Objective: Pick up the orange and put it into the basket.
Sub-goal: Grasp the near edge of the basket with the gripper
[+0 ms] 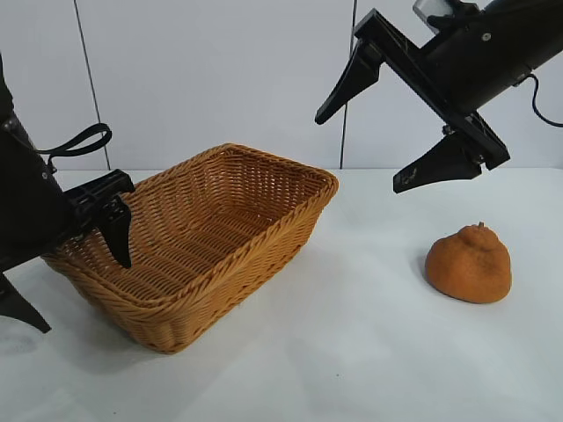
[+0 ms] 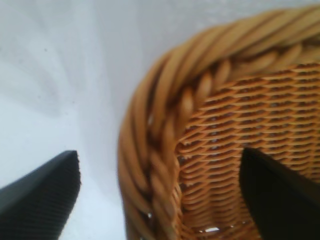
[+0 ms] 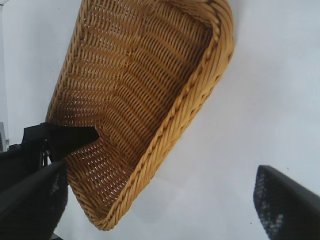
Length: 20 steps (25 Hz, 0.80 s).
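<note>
The lumpy brownish orange lies on the white table at the right, with nothing touching it. The wicker basket stands left of centre and holds nothing. My left gripper is open at the basket's left end. It straddles the braided rim, one finger inside and the other outside, with gaps on both sides. My right gripper hangs wide open high above the table, between the basket and the orange. The orange is out of both wrist views.
The white table runs back to a pale panelled wall. The right wrist view looks down on the basket, the left gripper's black finger at its end, and bare table between the right gripper's fingers.
</note>
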{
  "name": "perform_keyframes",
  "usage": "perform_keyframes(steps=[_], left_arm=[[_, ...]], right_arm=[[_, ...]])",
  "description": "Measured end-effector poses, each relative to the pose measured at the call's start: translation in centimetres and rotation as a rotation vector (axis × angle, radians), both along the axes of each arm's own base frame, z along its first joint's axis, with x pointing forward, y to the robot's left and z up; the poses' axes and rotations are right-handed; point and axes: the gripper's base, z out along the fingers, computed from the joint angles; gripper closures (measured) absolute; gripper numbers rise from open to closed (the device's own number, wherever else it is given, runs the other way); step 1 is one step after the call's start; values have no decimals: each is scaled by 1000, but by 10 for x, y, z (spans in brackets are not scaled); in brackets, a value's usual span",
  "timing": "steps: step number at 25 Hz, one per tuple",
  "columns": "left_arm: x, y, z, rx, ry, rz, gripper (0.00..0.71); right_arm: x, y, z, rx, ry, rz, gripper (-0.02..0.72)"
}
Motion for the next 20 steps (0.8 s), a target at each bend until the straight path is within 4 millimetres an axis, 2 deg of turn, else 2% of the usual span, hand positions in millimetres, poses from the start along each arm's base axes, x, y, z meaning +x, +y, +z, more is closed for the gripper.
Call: perform_keyframes(steps=[2,7,9,14,20], left_arm=[[0,0,0,0,-1,0,214],[0,0,0,0,-3,-1,343],[-1,0,-1,1,-3,0,366],[-9,3,-10,12,19,0,381],[-7,3,-10,1,-17,14,386]], right_arm=[[0,0,0,0,0,0,10],[0,0,0,0,0,0,10],[0,0,0,0,0,0,10],[0,0,0,0,0,0,10],[0,0,0,-1,-4,-4,10]])
